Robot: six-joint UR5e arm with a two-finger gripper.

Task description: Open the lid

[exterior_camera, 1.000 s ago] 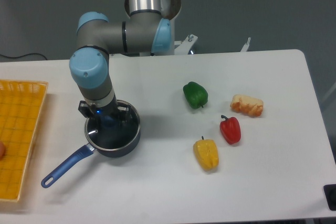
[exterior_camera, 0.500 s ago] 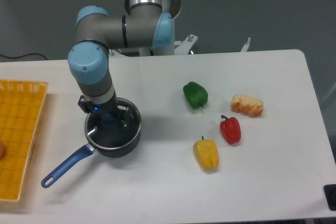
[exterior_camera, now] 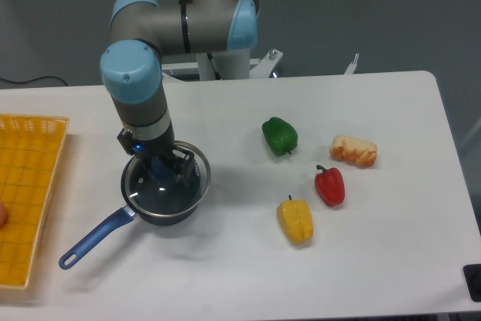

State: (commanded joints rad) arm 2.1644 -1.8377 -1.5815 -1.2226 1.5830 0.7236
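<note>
A: Two fingers of the gripper (exterior_camera: pixel 163 173) appear closed on the knob of the lid (exterior_camera: pixel 174 183); the knob itself is hidden.

B: Where's the lid?

A: Over the pan (exterior_camera: pixel 154 204), its rim looking shifted toward the green pepper (exterior_camera: pixel 279 134), seemingly tilted or just lifted.

B: How to do it well?

A: I'd raise it straight up until the rim clears the pan, keeping it level, then carry it aside.

B: The arm?

A: Wrist vertical above the pan, forearm reaching back toward the base.
</note>
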